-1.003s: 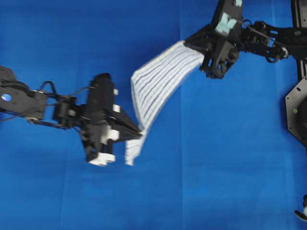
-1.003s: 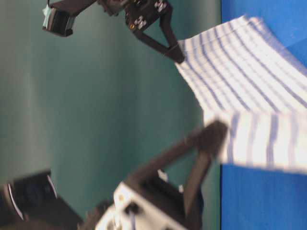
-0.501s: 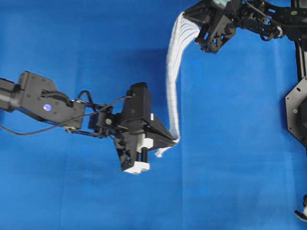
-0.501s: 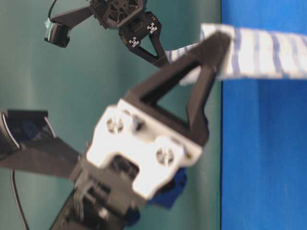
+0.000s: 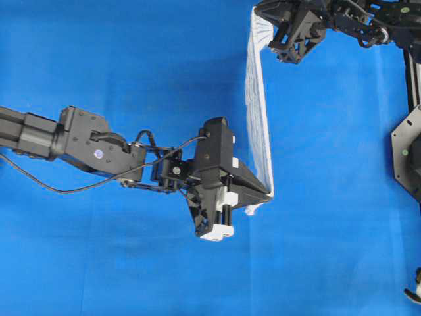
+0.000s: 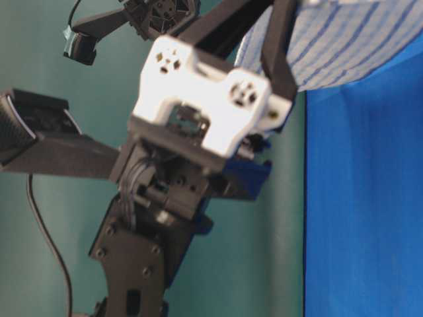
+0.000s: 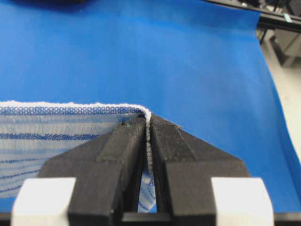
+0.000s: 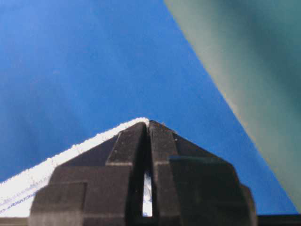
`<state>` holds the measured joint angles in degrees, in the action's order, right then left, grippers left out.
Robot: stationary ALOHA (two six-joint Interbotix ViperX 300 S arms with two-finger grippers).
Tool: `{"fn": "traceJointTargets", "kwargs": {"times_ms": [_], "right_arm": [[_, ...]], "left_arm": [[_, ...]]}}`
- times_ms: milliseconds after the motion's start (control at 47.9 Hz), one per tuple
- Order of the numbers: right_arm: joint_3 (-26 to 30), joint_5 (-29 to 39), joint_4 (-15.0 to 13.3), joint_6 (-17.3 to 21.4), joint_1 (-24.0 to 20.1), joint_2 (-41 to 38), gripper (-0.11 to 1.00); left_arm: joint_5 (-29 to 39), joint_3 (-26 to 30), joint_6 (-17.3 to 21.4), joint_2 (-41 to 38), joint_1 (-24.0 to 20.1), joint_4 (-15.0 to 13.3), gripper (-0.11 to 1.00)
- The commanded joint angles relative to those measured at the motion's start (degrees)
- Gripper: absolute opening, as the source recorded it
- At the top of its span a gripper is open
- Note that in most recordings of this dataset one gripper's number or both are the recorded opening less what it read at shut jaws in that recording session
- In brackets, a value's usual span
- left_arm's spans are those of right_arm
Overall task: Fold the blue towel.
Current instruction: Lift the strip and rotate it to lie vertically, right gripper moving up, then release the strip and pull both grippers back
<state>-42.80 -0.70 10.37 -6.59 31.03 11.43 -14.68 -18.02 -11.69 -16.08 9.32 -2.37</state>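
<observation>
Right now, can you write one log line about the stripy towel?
left gripper: shut on white blue-striped woven towel corner | right gripper: shut on another corner | towel: stretched between them above blue table cover

Overhead cam looks straight down on the blue table cover [image 5: 99, 66]; both arms in frame, left arm entering from the left edge, right arm at the top right corner. Wide, fairly distant.

Table-level cam sits low & v. close: left gripper [image 6: 277, 26] fills most of the frame, blurred; green wall [image 6: 66, 231] behind, cover at right.

Left wrist cam looks along its own fingers [image 7: 127, 141], tips nearly mid-frame, towards the cover's far edge. Right wrist cam same setup over its fingers [image 8: 131, 141], facing cover & wall.

Shared: the blue-striped towel [image 5: 258, 112] shows in all four views; overhead & table-level both catch the left gripper.
</observation>
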Motion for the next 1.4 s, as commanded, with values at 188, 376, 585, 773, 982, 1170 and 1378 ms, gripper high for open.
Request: {"fn": "traceJointTargets", "kwargs": {"times_ms": [188, 376, 585, 773, 982, 1170, 1378], "right_arm": [[2.72, 0.53, -2.37, -0.09, 0.79, -1.05, 0.01], [5.63, 2.20, -2.46, -0.18, 0.53, -5.10, 0.01], [9.49, 2.37, -2.46, -0.44, -0.62, -9.49, 0.01], [13.36, 2.37, -2.90, -0.53, -2.11, -13.62, 0.01], [17.23, 4.13, -2.99, -0.44, -3.43, -17.49, 0.01], [17.93, 4.83, -2.99, -0.26, -3.52, -18.98, 0.01], [17.84, 4.57, -2.99, -0.26, -3.60, -19.34, 0.02]], "left_arm": [[-0.88, 1.41, 0.79, 0.70, 0.79, 0.26, 0.02], [-0.97, -0.44, 0.79, 1.14, 0.79, 0.18, 0.02], [-3.60, -5.98, -0.09, 3.25, 1.14, -0.09, 0.02], [-7.91, -10.81, -0.88, 4.92, 2.55, -0.97, 0.02], [-8.79, -14.41, -2.99, 6.33, 3.52, -0.97, 0.02], [-8.70, -15.73, -3.34, 6.77, 3.78, -0.97, 0.02], [-8.70, -15.91, -3.43, 6.86, 3.69, -0.97, 0.03]]}}
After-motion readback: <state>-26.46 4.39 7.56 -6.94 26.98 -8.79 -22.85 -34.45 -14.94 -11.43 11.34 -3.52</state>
